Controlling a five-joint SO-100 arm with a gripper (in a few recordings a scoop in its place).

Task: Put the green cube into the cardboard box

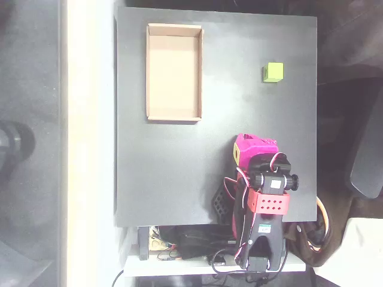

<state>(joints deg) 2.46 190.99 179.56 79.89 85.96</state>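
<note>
Robot arm (263,203), seen from above, sits nearest the lens at bottom right of the overhead view: black and red segments w/ white cables, folded up over the near edge of a black table (167,179). Its magenta gripper (251,149) points toward the table centre, w/ a small yellow-green patch on its left side. Fingers are tucked under the magenta shell, so can't tell if they're spread or closed; nothing seen held.

Green cube (273,72) rests on the tabletop at upper right, near the right edge, well apart from the gripper and roughly in line above it. Cardboard box (174,72), a shallow tan tray w/ no lid, lies at upper left, long side running top to bottom. Cube and box are well apart, bare black surface between them.

Cables and electronics (197,248) cluster below the table edge by the arm base.
</note>
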